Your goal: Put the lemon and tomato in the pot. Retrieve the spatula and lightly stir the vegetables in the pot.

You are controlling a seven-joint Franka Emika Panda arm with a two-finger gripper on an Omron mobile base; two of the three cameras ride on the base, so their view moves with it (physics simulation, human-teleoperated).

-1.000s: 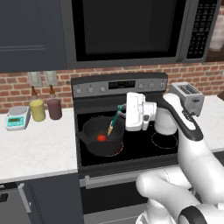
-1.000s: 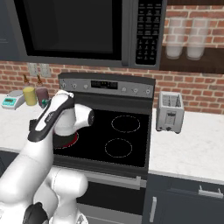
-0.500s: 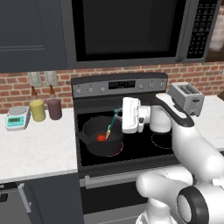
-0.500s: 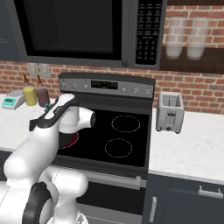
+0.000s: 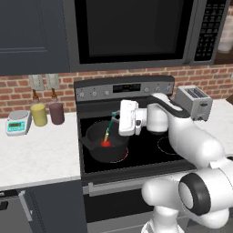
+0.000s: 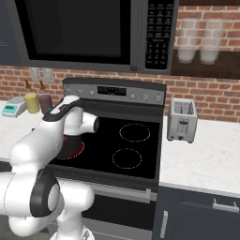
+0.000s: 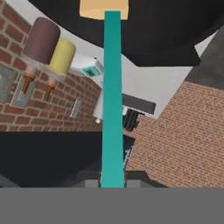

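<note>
The gripper (image 5: pixel 116 122) is shut tight on the upper end of the spatula (image 5: pixel 109 128), with the teal handle clamped between the jaws and the tan blade pointing down into the pot (image 5: pixel 103 144). This hold keeps the hand above and to the right of the rim while only the slim tool reaches inside, which suits a light stir. In the hand view the spatula (image 7: pixel 112 100) runs straight away from the fingers, its blade set against the dark pot (image 7: pixel 175 30); the handle appears centred in the grip, so the tool should follow the wrist without twisting. The pot sits on the front left burner of the stove (image 5: pixel 145 141), and the tomato (image 5: pixel 105 144) lies on its floor, with the blade tip just above or touching it; contact cannot be confirmed. No lemon can be made out in the pot. The yellow jar (image 5: pixel 39 114), maroon jar (image 5: pixel 56 113) and scale (image 5: pixel 17 124) stand on the left counter, well apart from the work. Compared with one second ago, the hand has moved left and lower toward the pot, and the forearm still slopes down from the wrist. The blade stays by the tomato, consistent with a stirring sweep in progress.
</note>
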